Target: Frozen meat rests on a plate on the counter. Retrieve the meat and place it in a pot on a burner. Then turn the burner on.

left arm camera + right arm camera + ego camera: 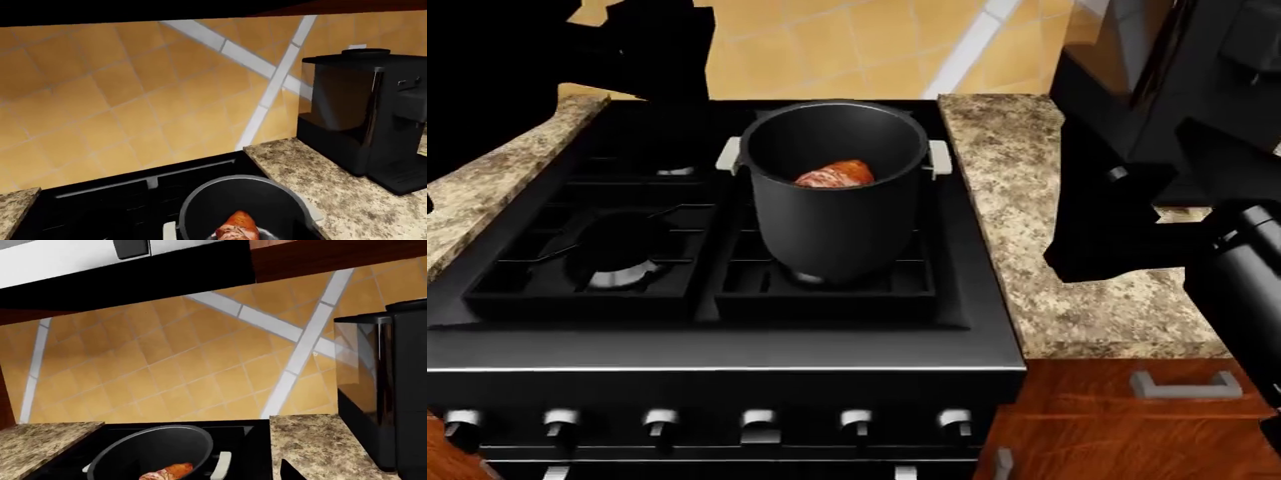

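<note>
The dark grey pot (pixel 827 230) stands on the stove's right burner, cream handles at its sides. The frozen meat (pixel 835 174) lies inside it, reddish with pale streaks. Both also show in the left wrist view, pot (pixel 200 200) and meat (pixel 238 227), and in the right wrist view, pot (pixel 127 450) and meat (pixel 167 472). My left arm (pixel 627 40) is a black mass above the stove's far left. My right arm (pixel 1121 230) hangs over the counter (pixel 1014 200) right of the pot. Neither gripper's jaws show plainly. The plate is out of view.
A black coffee machine (pixel 1148 60) stands on the counter at the back right, close to my right arm. A row of stove knobs (pixel 754 422) runs along the front panel. Another burner (pixel 621 245) lies left of the pot. More counter (pixel 494 190) lies left of the stove.
</note>
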### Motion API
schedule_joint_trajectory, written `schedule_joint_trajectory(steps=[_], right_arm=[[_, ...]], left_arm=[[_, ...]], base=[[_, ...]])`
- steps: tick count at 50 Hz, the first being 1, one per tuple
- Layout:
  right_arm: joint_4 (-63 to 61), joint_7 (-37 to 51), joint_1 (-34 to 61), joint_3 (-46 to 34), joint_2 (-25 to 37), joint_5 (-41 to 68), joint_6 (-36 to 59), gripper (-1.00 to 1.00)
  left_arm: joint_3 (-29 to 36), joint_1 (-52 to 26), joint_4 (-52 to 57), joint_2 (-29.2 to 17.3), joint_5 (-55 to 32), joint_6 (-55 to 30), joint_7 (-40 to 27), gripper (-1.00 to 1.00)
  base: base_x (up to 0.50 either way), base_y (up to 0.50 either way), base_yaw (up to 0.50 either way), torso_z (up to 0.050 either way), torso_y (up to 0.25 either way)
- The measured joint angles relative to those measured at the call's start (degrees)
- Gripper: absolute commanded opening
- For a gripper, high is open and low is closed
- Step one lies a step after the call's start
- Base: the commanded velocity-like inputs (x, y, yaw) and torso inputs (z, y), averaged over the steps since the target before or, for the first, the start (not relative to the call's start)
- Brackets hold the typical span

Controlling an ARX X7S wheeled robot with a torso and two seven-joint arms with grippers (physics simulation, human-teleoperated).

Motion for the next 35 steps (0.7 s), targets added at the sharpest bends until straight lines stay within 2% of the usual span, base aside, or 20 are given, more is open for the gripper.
schedule_joint_trajectory(steps=[17,30,35], right_arm=[[-0.33,-0.43,-0.11,0.15,-0.11,-0.85,-0.23,1.00],[-1.24,-0.28,1.06,-1.48,-0.27,-2.22,0.77,1.00],[-1.37,0.07,1.39,-2.08,-0.44,-2.14,0.73,1.00]], left_arm=[[-1.26,1.69,3.76,-1.66,0.01,1.53,-0.44,1.00],[-4.62,9.14,10.84,-5.09,3.24,6.12,-1.87,1.00],[-6.09,11.97,13.17,-6.25,5.39,7.79,-1.86,1.00]], base=[[-0.03,0.00,0.00,0.000,0.000],[0.00,0.49,0.00,0.000,0.000],[0.00,0.09,0.00,0.000,0.000]])
